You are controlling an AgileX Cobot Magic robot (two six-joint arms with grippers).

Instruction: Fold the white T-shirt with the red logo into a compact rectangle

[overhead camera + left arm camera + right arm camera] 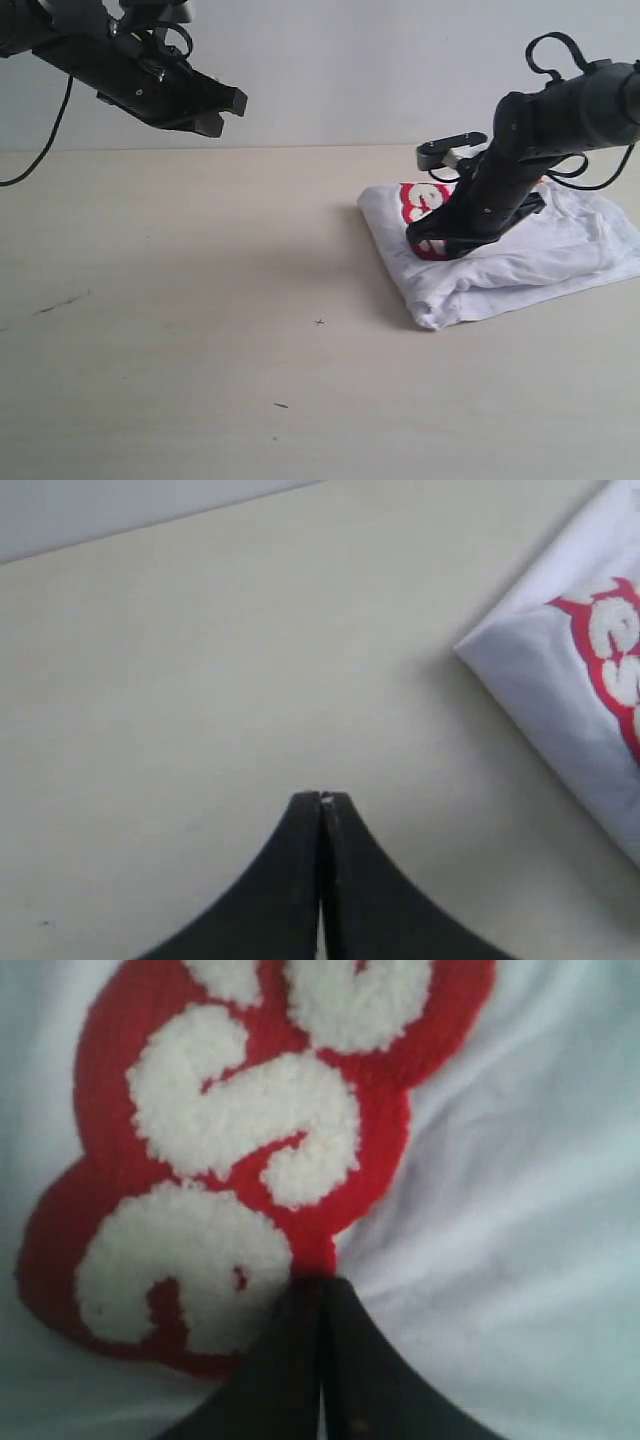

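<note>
T-shirt (pixel 540 265) lies on the table (pixel 200 300) at about 3 o'clock in the exterior view, already a thick, roughly rectangular bundle. The red logo (pixel 415 200) faces up at its 10 o'clock corner. You look to be shifting the shirt across the table with the right gripper.

Your right gripper (pixel 435 245) is moving, tip-down at the logo's edge with its jaws together. Your left gripper (pixel 225 110) hangs high at 10 o'clock, jaws also together, well apart from the cloth.

Next you probably need to drag the shirt left toward the middle of the table, then lift the right arm off.

You cannot tell whether the right tips pinch any fabric. The right arm hides the bundle's far edge, and the frame cuts off its 3 o'clock end.
</note>
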